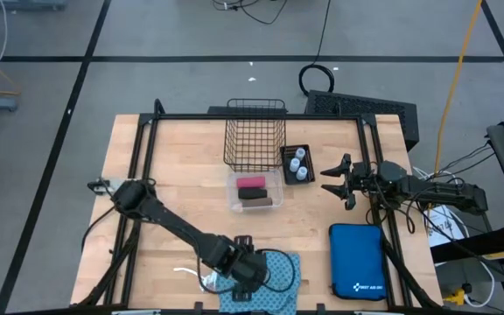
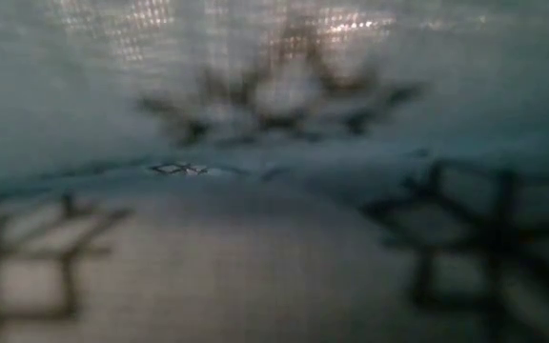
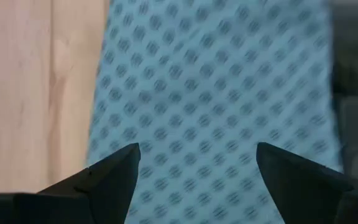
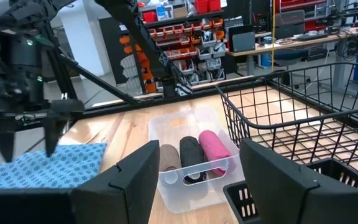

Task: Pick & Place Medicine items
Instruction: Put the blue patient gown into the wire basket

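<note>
The teal patterned cloth (image 1: 278, 278) lies flat at the table's near edge, a separate white item with a thin tail to its left. It fills the low view as a blur (image 2: 274, 191). My left gripper (image 3: 197, 177) points down over the cloth (image 3: 216, 93), open, with a finger on either side and nothing between them. A clear tray (image 1: 255, 191) at mid-table holds a pink roll (image 4: 213, 152), a dark roll (image 4: 190, 155) and a brown roll (image 4: 166, 158). White-capped vials (image 1: 299, 164) stand in a small black tray. My right gripper (image 1: 339, 179) waits open at the right.
A black wire basket (image 1: 255, 133) stands behind the clear tray. The big blue zip case (image 1: 357, 261) lies at the near right. A black frame (image 1: 252, 116) runs around the work area. Bare wood shows at the left (image 1: 182, 192).
</note>
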Motion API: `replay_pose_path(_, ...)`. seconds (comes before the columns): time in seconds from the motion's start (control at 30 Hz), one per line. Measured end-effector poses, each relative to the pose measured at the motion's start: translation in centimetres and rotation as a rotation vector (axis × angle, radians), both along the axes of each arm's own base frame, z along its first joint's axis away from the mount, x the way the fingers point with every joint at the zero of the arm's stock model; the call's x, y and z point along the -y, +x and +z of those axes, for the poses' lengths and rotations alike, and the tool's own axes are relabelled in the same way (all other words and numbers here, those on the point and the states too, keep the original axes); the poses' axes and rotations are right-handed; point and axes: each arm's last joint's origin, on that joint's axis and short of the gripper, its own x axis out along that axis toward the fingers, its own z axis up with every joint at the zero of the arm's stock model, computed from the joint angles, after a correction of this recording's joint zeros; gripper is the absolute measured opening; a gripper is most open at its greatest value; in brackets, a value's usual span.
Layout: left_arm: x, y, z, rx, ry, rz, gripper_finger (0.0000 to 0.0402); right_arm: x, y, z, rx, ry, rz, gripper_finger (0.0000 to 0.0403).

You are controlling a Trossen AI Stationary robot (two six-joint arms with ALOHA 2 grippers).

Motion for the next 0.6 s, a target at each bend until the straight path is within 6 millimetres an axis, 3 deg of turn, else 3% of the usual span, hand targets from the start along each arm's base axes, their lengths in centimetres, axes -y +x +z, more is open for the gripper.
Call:
replay_pose_path(0.2, 2.1, 0.1, -0.1, 0.127, 0.012, -0.035, 0.032, 0.0, 0.0, 0.0, -0.001, 0.0, 0.0, 0.0212)
replay_pose_path(0.37, 2.8, 0.4, -3.3, 0.09, 0.116, -0.104, 0.0315, 0.0, 0.0, 0.0, 0.0, 0.0, 0.0, 0.0212)
replay_pose_path(0.6, 2.2, 1.7, -7.9, 0.002, 0.149, -0.098, 0.0325, 0.0, 0.0, 0.0, -0.001, 0.0, 0.0, 0.0212)
